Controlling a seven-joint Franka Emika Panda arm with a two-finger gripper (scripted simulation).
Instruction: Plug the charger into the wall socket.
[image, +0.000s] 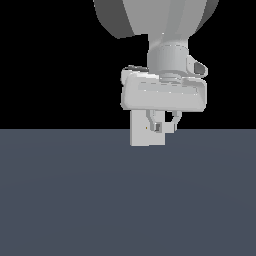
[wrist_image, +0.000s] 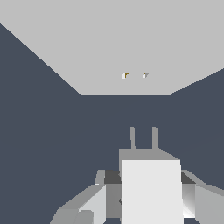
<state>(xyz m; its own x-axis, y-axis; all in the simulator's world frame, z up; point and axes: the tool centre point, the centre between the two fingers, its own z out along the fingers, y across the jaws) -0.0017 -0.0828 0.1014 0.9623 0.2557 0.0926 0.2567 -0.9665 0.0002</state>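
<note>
Two prongs (wrist_image: 143, 138) point at the wall socket (wrist_image: 118, 48); we see our gripper (image: 163, 125) clamping the charger (wrist_image: 151, 192) just short of it; insertion, we judge, remains.

charger (wrist_image: 151, 192) between the hand's (image: 163, 125) fingers, wall socket (wrist_image: 127, 48) just beyond its prongs

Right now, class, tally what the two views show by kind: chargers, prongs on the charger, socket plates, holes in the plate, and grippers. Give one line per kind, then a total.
Charger: 1
Prongs: 2
Wall socket: 1
Socket holes: 2
Gripper: 1
Total: 7
</note>
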